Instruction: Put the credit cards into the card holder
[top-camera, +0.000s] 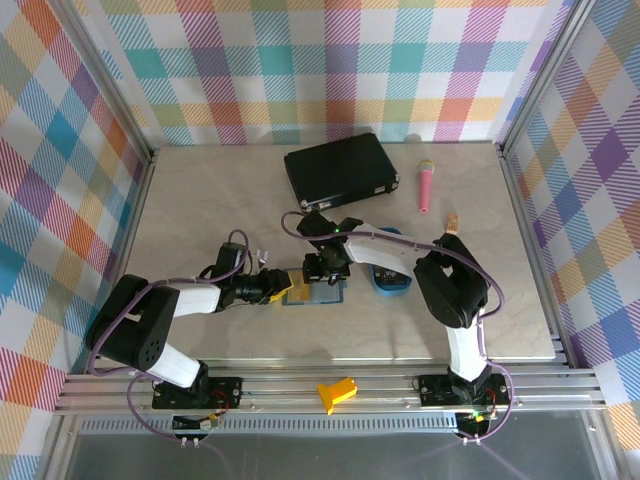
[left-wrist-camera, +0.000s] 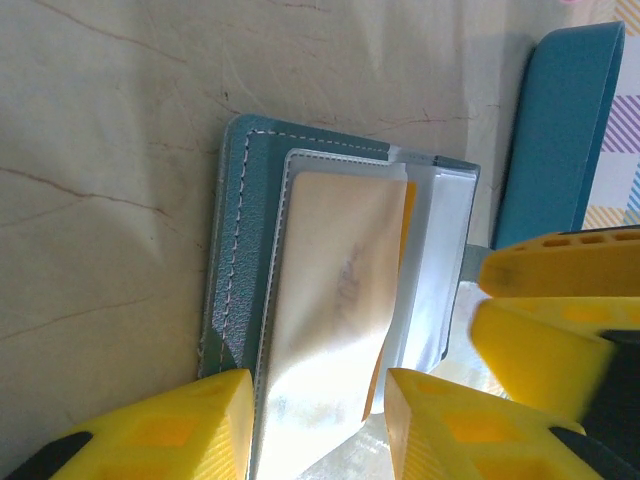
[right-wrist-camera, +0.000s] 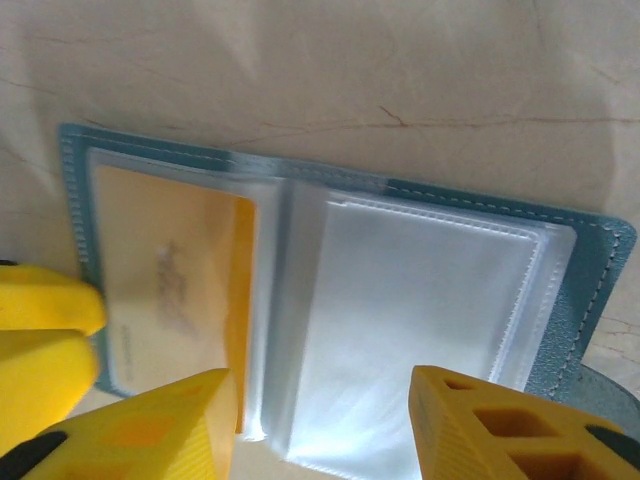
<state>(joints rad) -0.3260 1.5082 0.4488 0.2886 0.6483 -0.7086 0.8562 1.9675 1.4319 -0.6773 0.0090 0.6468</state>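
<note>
Teal card holder laid open on table, toward near edge, between both arms. One orange card seen tucked in clear pocket. Jaws of right gripper held apart above pockets, nothing grasped. Card pocket straddled by left gripper; whether it is gripped cannot be told.

No text can be read; a faint grey mark on the orange card may be print, too blurred to tell.

The card holder looks grainy, its plastic pockets glossy
</note>
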